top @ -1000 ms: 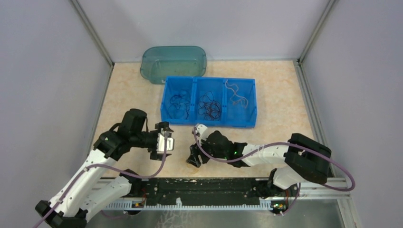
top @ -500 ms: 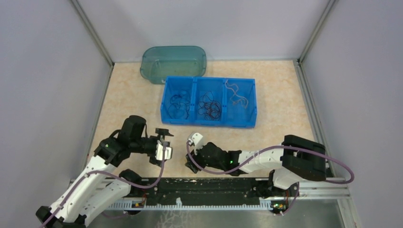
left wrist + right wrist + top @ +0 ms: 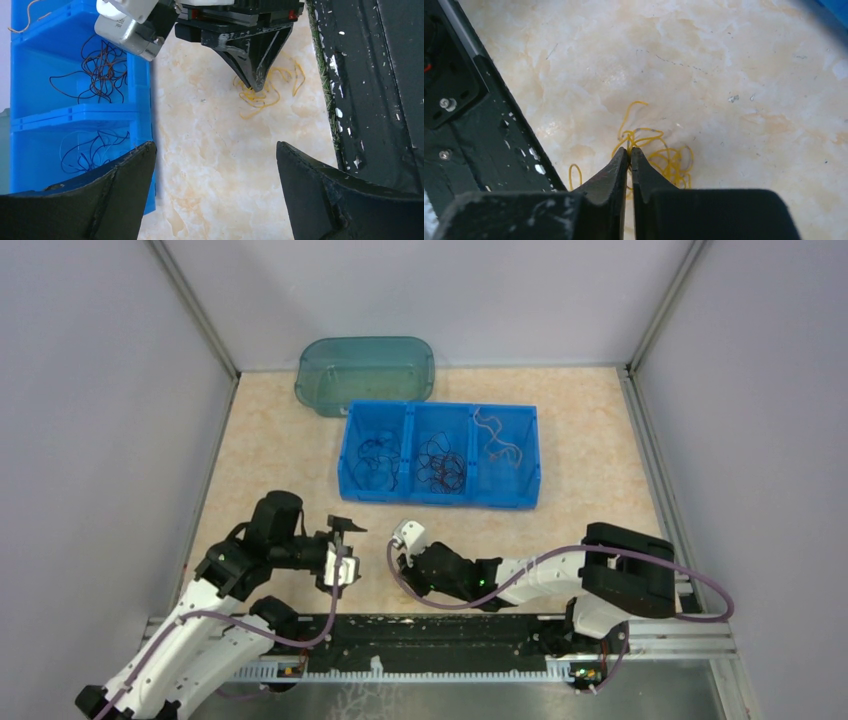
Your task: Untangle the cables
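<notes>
A clump of thin yellow cables [image 3: 667,156] lies on the marbled table close to the black base rail. My right gripper [image 3: 630,150] points down into it, jaws shut on a strand at the clump's top. The left wrist view shows the same yellow cables [image 3: 261,94] under the right gripper's tip [image 3: 256,84]. My left gripper [image 3: 215,146] hovers to the left of the clump, open wide and holding nothing. From above, the right gripper [image 3: 403,580] hides the clump, and the left gripper [image 3: 345,545] faces it.
A blue three-part bin [image 3: 440,406] stands mid-table with blue cables [image 3: 375,462], dark cables [image 3: 442,466] and pale cables [image 3: 497,445] in separate compartments. A teal tub [image 3: 365,370] sits behind it. The black base rail [image 3: 440,633] runs along the near edge.
The right gripper's jaws have closed from partly open onto the yellow clump. The left gripper has drawn back a little toward the near edge.
</notes>
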Robot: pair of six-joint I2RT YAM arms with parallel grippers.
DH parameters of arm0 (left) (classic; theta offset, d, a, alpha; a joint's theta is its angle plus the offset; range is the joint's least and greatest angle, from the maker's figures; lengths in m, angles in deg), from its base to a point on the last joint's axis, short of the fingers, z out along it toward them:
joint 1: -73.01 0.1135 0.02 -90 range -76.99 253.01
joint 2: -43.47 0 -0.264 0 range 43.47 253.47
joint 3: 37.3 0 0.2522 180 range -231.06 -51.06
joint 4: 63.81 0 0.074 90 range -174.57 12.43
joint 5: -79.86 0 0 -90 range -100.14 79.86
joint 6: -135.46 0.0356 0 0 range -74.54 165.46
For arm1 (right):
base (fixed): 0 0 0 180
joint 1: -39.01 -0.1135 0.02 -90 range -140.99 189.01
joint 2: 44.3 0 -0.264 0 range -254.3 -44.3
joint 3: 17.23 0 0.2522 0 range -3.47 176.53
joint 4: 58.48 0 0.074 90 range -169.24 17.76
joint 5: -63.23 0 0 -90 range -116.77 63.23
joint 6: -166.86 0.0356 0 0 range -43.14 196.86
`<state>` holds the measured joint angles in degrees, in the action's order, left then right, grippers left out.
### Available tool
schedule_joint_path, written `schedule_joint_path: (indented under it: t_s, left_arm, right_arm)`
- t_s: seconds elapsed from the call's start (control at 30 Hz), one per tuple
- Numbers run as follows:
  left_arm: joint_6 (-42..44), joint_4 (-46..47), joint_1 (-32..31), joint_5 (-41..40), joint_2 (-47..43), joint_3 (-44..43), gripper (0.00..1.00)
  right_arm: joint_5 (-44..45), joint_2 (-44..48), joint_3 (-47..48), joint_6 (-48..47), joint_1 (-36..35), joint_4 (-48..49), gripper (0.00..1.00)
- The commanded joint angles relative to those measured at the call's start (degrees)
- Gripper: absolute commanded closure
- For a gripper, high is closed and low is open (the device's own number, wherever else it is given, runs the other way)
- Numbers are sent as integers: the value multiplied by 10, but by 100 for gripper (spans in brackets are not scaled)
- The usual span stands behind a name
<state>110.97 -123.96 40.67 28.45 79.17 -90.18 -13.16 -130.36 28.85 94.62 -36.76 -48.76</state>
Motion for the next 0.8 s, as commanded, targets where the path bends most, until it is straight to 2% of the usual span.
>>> schedule_joint_path:
  t_s: [0.0, 0.27, 0.43, 0.63, 0.77]
  left_arm:
    - [-21, 38, 3, 41, -8, 12, 7]
    - [-62, 96, 2, 77, -26, 32, 11]
    - [-78, 131, 2, 74, -32, 31, 15]
    - [-81, 145, 1, 69, -49, 34, 25]
    - [-54, 134, 1, 70, -57, 37, 34]
  right_arm:
    - [20, 32, 16, 8, -7, 35, 100]
    - [13, 128, 1, 40, -7, 81, 100]
    - [-4, 167, 1, 51, -7, 94, 100]
    - [-15, 184, 3, 57, -7, 102, 100]
    - [-24, 188, 3, 62, -7, 103, 100]
